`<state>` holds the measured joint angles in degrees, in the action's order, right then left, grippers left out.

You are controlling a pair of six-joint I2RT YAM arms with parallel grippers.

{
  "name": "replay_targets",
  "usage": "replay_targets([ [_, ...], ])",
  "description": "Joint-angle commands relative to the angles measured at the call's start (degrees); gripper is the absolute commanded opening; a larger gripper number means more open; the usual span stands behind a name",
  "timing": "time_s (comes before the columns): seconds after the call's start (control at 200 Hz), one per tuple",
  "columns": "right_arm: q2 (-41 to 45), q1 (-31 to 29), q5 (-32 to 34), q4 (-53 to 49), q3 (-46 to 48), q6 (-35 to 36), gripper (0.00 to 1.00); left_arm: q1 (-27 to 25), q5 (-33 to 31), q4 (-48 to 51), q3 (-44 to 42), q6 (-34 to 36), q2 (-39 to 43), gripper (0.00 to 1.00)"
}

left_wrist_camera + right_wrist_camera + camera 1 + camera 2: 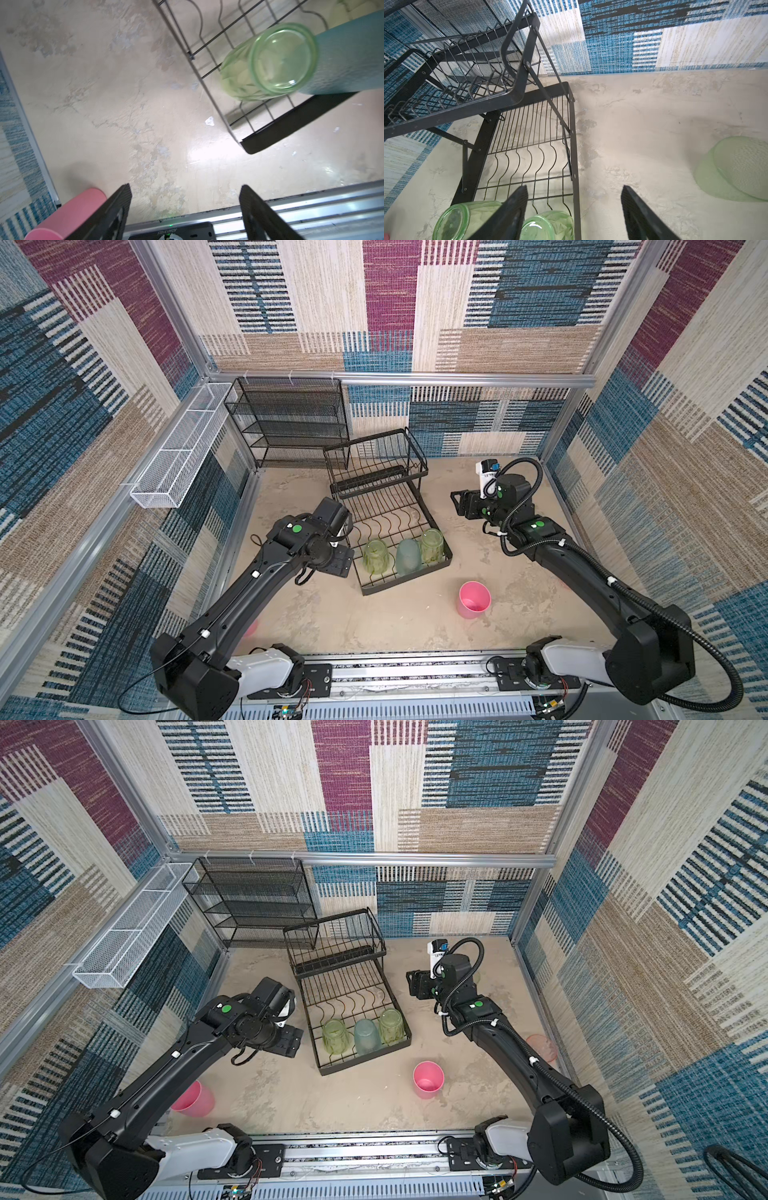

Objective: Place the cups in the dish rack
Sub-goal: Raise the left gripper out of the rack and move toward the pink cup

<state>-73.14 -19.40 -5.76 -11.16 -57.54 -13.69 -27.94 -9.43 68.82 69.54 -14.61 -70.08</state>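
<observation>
A frosted teal cup (408, 558) stands upside down between two faceted green cups (376, 556) in the black wire rack (407, 578); left claw (185, 187) and right claw (574, 187) gape empty.

Three inverted cups (408, 556) in dish rack (291, 125)

Walls (390, 302) were patchwork carpet, blue, maroon and beige. Tabletop (332, 622) was mottled beige, with a black mesh shelf (291, 418) in its back left corner.
</observation>
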Motion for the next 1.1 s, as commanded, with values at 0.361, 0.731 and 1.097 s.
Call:
replay_targets([
  [0.361, 0.04, -0.42, -1.13, 2.46, 2.94, -0.98, 0.74, 22.34, -2.47, 3.68, -3.52, -17.96, 5.90, 0.87],
  [0.731, 0.23, -0.40, -2.12, 3.36, 3.49, -1.33, 0.74, 33.29, -11.49, 5.29, -9.29, -39.26, 9.52, 0.80],
  [1.097, 3.03, -3.06, -3.15, 5.61, 3.27, 0.28, 0.74, 46.36, -7.40, -0.40, -12.97, -34.92, 8.18, 0.74],
])
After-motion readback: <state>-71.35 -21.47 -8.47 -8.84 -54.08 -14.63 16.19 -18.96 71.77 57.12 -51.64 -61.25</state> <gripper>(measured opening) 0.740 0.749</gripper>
